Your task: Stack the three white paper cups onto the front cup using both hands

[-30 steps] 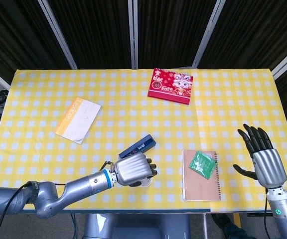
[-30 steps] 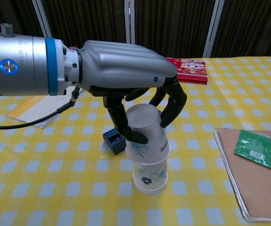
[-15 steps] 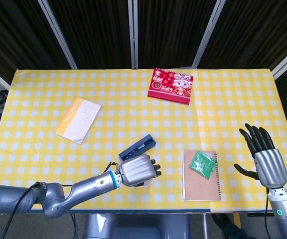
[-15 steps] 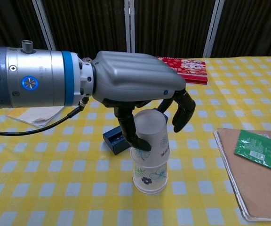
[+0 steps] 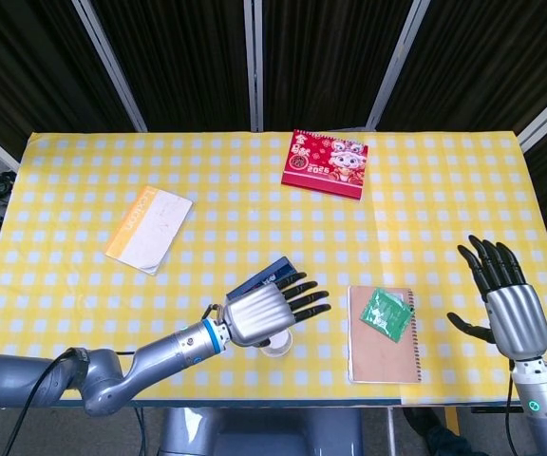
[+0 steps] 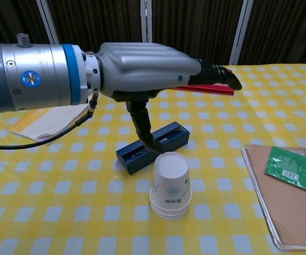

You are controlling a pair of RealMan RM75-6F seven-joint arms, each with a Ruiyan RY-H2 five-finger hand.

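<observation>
Now the left robot hand (image 6: pixel 142 71), fingers spread and empty, hovers just above the nested paper cups (image 6: pixel 170 186) (inverted on the worktop); lift straight up, avoiding the stack.

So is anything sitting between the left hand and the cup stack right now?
Nothing visible does. The left hand hovers open directly above the stacked cups, fingers extended. The blue box lies behind the stack, not between them.
</observation>
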